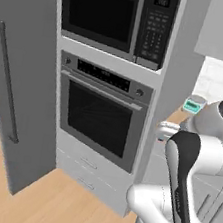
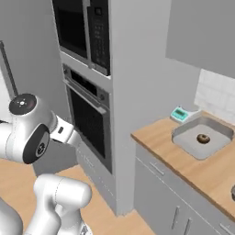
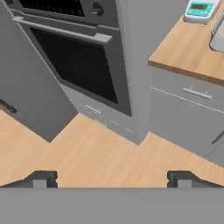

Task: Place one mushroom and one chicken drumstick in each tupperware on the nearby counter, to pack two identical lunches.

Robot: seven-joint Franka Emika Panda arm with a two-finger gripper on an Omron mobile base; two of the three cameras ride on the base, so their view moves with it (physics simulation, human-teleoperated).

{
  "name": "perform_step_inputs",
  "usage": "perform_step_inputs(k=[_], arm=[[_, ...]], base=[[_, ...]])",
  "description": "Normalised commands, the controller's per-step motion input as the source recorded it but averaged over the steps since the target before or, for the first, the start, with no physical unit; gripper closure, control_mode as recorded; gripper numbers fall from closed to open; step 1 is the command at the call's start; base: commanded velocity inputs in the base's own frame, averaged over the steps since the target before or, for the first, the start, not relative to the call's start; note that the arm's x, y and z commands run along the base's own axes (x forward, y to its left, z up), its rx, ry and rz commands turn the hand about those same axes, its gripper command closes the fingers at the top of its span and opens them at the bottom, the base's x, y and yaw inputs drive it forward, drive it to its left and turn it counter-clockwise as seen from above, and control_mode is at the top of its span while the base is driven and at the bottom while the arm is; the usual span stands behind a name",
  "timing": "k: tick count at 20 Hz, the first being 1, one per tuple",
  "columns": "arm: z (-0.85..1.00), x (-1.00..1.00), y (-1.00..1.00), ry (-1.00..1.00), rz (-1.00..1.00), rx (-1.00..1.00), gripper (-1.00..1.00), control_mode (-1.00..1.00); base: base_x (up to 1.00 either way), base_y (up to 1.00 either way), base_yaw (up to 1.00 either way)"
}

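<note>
A light grey sink is set into the wooden counter (image 2: pixel 160 137) to the right of the oven column, and a small round brown drain (image 2: pixel 203 138) lies inside it. In the hand view a corner of the sink (image 3: pixel 218 38) shows at the top right in the counter (image 3: pixel 188 50). My gripper (image 3: pixel 111 180) is open, with nothing between its fingertips (image 3: pixel 41 179). It hangs over the wooden floor, well short of the counter and higher than it. The chicken drumstick is out of view.
A tall column holds a wall oven (image 1: pixel 100 114) with a microwave (image 1: pixel 118 13) above it, and a grey fridge (image 1: pixel 13 68) stands to its left. A small scale with a teal display (image 2: pixel 180 114) sits at the counter's back. A dark object (image 2: pixel 233 193) is cut off at the right edge.
</note>
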Motion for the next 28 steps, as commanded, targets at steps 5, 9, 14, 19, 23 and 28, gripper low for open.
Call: perform_step_inputs(k=[5,9,14,19,23,28], arm=[[0.00,0.00,0.00,0.00,0.00,0.00,-1.00,1.00],[0.00,0.00,0.00,0.00,0.00,0.00,-1.00,1.00],[0.00,0.00,0.00,0.00,0.00,0.00,-1.00,1.00],[0.00,0.00,0.00,0.00,0.00,0.00,-1.00,1.00],[0.00,0.00,0.00,0.00,0.00,0.00,-1.00,1.00],[0.00,0.00,0.00,0.00,0.00,0.00,-1.00,1.00]], base=[[0.01,0.25,0.69],[0.05,0.31,0.72],[0.13,0.21,0.73],[0.29,0.14,0.67],[0.93,0.13,0.51],[1.00,0.04,0.26]])
